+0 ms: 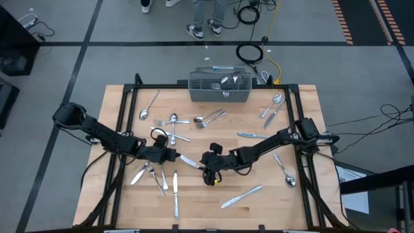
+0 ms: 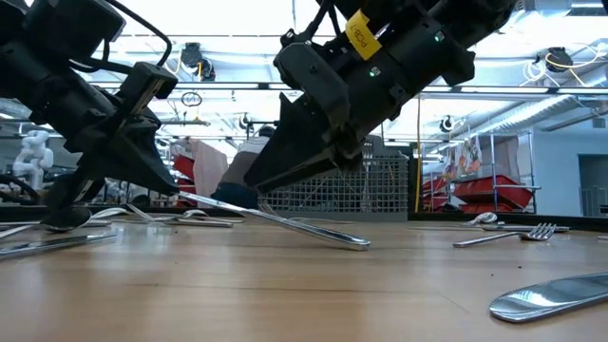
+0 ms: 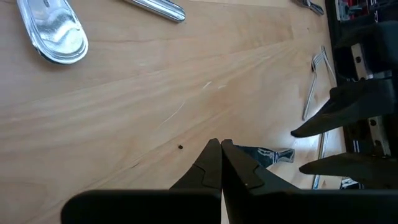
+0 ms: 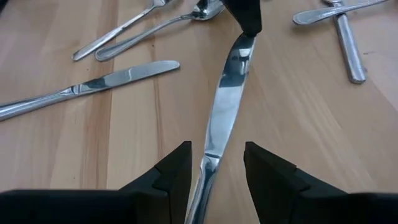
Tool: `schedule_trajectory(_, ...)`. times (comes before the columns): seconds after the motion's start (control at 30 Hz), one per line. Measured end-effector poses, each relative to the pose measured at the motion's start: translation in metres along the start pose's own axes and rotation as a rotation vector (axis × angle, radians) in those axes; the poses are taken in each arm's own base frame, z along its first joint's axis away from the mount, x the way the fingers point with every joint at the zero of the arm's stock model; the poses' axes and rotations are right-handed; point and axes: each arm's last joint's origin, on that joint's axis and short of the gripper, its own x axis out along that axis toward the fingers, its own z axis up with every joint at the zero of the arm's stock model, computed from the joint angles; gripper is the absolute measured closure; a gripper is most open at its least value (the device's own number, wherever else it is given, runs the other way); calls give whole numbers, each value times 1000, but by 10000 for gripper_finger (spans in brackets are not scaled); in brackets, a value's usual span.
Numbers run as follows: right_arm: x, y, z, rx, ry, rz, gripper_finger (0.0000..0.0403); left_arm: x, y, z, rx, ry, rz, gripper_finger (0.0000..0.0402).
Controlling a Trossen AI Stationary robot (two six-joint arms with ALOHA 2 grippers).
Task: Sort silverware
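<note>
Mid-table | left gripper (image 1: pixel 174 156) pinching knife (image 1: pixel 189 161); right gripper (image 1: pixel 208 169) spread astride it

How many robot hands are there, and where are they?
2. The left gripper is mid-table, shut on one end of a knife. The right gripper faces it, open around the knife's other end. Neither is hidden.
</note>
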Motion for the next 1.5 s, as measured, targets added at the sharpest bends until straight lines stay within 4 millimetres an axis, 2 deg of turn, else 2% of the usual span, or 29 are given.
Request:
schedule_trajectory(0.17,8,0,-7,32,13,18,266,0,0,0,0,0,0,402)
schedule_trajectory(0.5,9,0,-7,31,12,17,266,0,0,0,1,-10,1,402)
schedule_trajectory(0.7,18,-2,-18,49,34,13,266,0,0,0,1,-15,2,402)
schedule_trajectory(0.93,19,-4,-16,61,27,6,268,0,0,0,1,-15,0,402)
schedule_trajectory(1.27,20,-9,-15,46,34,15,328,0,-1,1,-2,-19,-6,402)
schedule_trajectory(1.43,20,-10,-16,40,51,16,381,0,-1,1,-2,-27,-7,402)
schedule_trajectory(1.5,20,-10,-16,37,57,14,388,0,-1,1,-2,-31,-9,402)
